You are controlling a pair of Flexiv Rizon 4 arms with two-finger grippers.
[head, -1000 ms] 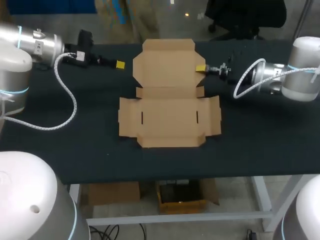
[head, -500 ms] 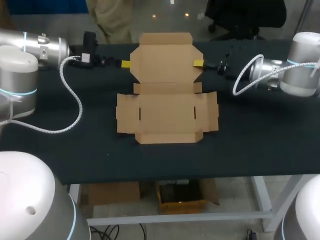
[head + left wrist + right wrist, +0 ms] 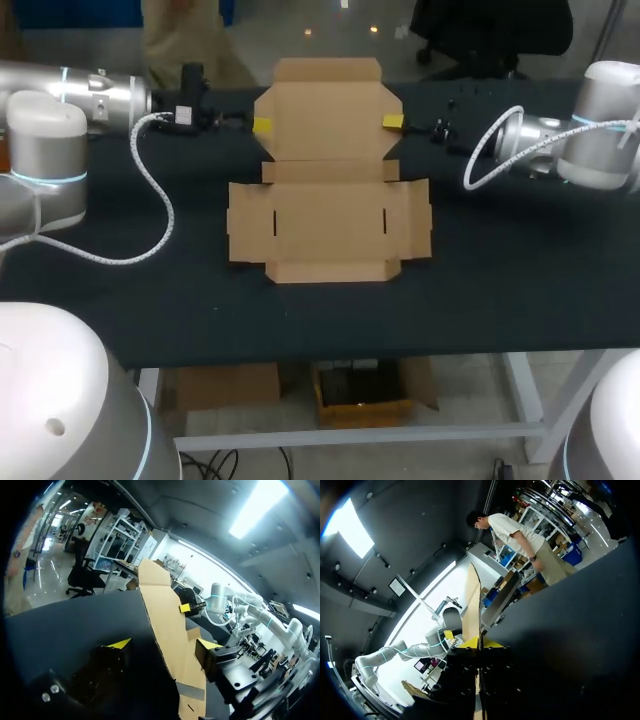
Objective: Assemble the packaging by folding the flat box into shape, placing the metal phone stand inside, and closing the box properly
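Our left end effector (image 3: 262, 125) has swung toward 3 o'clock, from clear of the box (image 3: 328, 215) to the 9 o'clock edge of the lid (image 3: 327, 105). Our right end effector (image 3: 393, 122), pinching the lid's 3 o'clock edge, has drawn toward 12 o'clock. The lid has tipped up, and the whole box has slid slightly toward 10 o'clock.

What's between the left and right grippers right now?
The cardboard lid panel, tilted up, fills the whole stretch from the left gripper to the right gripper. Nothing else lies there. The head view shows it best.
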